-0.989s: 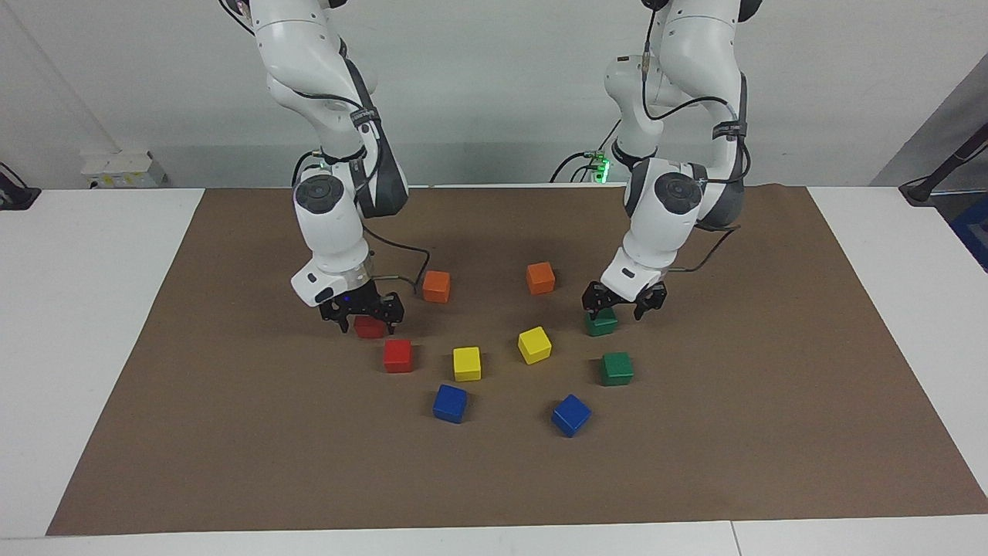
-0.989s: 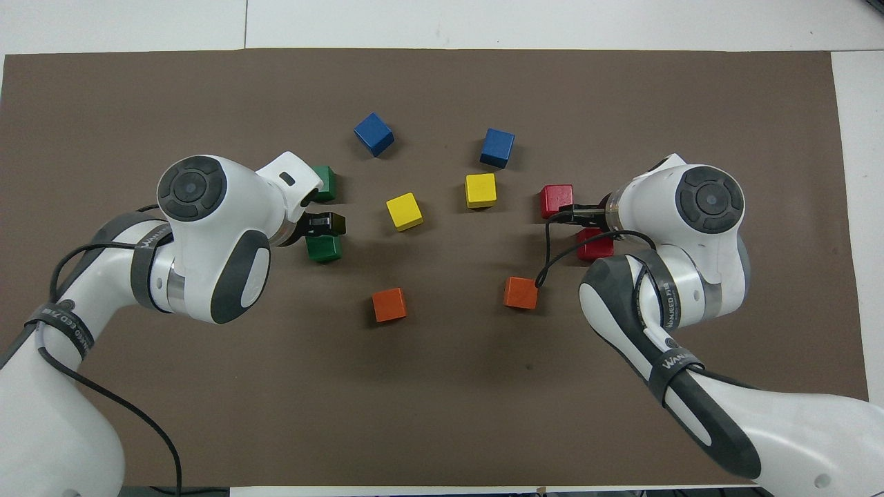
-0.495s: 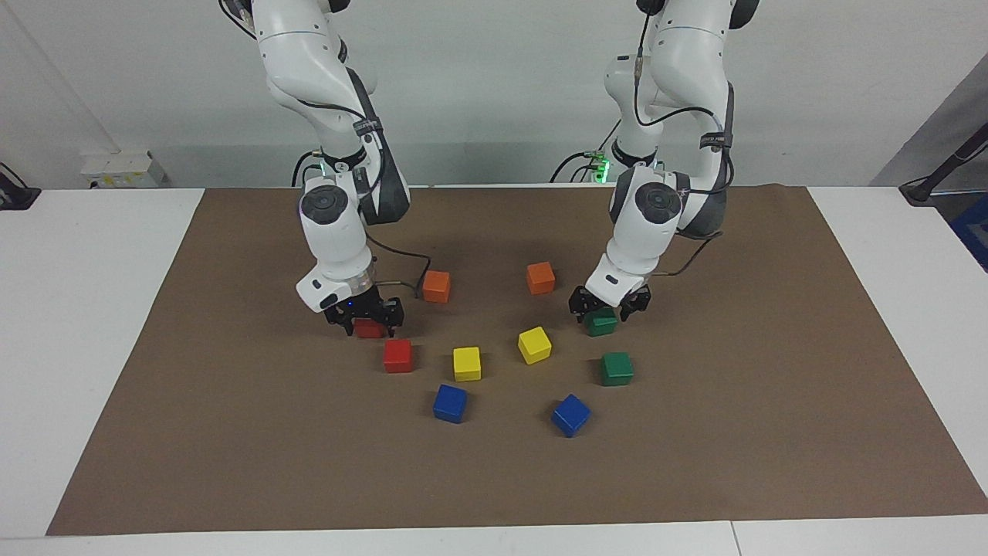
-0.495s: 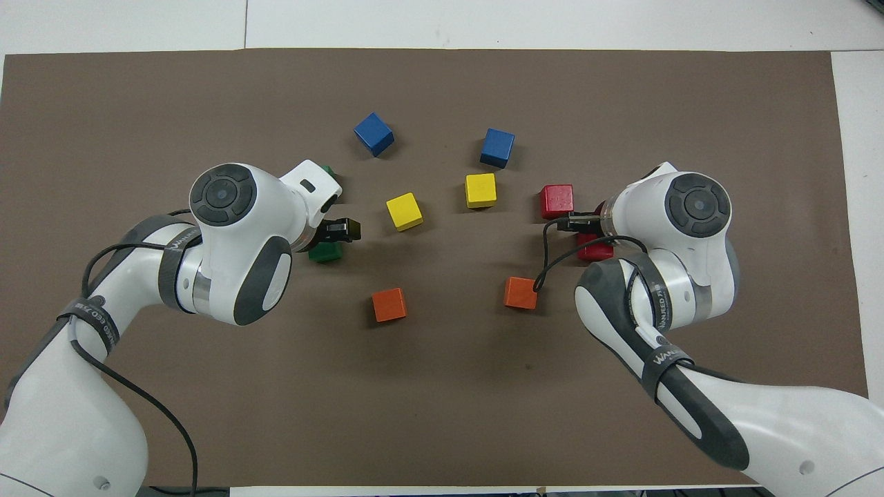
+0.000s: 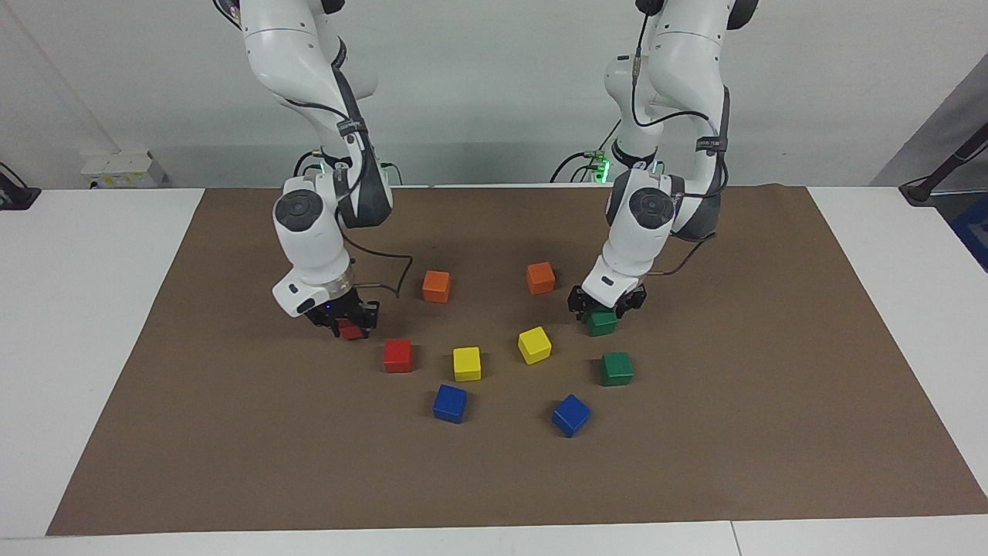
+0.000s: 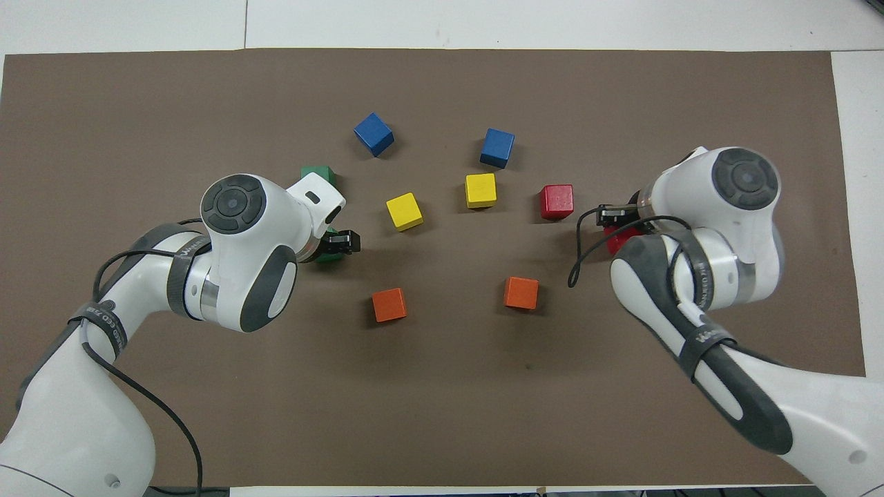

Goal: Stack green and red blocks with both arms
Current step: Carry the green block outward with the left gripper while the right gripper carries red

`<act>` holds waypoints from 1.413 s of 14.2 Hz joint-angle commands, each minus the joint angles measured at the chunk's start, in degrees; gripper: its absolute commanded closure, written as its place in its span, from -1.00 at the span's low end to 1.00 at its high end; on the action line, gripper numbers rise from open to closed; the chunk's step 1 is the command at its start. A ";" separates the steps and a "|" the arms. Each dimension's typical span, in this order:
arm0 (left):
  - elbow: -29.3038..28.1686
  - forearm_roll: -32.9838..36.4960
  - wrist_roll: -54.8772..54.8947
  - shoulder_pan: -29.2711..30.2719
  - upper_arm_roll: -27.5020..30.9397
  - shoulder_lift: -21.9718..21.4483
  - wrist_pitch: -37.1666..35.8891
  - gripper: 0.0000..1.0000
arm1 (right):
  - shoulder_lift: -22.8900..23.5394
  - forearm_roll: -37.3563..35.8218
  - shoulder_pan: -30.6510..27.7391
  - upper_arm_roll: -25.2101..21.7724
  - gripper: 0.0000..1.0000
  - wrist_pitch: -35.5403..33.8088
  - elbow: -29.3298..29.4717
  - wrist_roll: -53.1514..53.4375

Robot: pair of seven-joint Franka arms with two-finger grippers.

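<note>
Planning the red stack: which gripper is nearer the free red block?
Right. The right gripper, holding a red cube, is beside the free red block; the left gripper is over a green block.

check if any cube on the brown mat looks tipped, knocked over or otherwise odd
Nothing stands out. Both small matte blue cubes, the yellow pair and the orange pair sit flat and apart. The right gripper holds a red cube; the left gripper is down on a green cube.

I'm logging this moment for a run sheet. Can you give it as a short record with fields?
left pincer: on the green block nearer the robots
right pincer: shut on a red block
free green block: on the brown mat
free red block: on the mat
stacks built: none
</note>
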 commanded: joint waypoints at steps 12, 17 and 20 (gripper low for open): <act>1.75 -0.26 2.85 7.93 1.38 -6.40 -5.33 1.00 | 2.96 0.45 -12.57 0.30 1.00 2.87 3.75 -4.11; 0.44 -0.26 26.83 26.82 1.29 -9.05 -8.07 1.00 | 2.79 0.36 -12.23 0.39 1.00 4.64 0.94 -4.02; -0.27 -0.26 40.37 34.83 1.38 -8.09 -6.15 1.00 | 2.70 0.45 -12.05 0.39 1.00 6.74 -0.65 -4.02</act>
